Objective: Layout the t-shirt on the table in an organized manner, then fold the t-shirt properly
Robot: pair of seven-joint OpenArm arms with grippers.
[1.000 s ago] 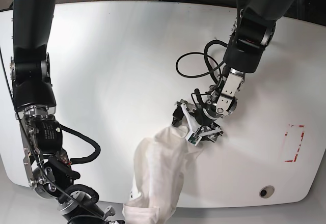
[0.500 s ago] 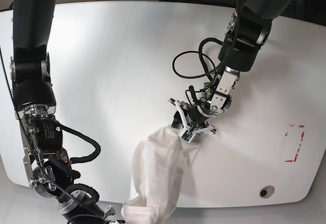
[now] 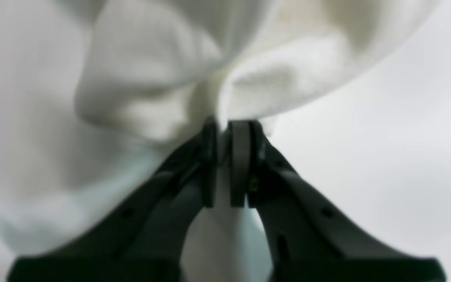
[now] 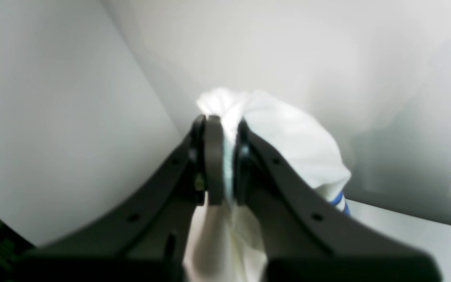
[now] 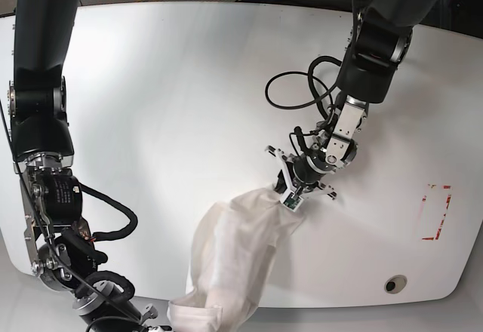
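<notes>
we see the table first, a wide glossy white top that fills most of the base view, with a red tape outline near its right edge and a round hole close to the front right corner. across its front part lies the shirt, a white bunched strip of cloth that runs from the middle of the table down over the front edge; it is not spread flat. in the right wrist view we catch a bit of blue print on a fold of it.

two dark arms reach in, one down each side of the base view. a black cable loops on the table beside the arm at the right.

the left gripper sits at the upper end of the shirt, low over the table, and its jaws are pressed together on a pinch of cloth, which the left wrist view shows bulging out just past the pads.

the right gripper is at the lower end of the shirt, beyond the table's front edge, and it too is clamped on a fold of white cloth.
</notes>
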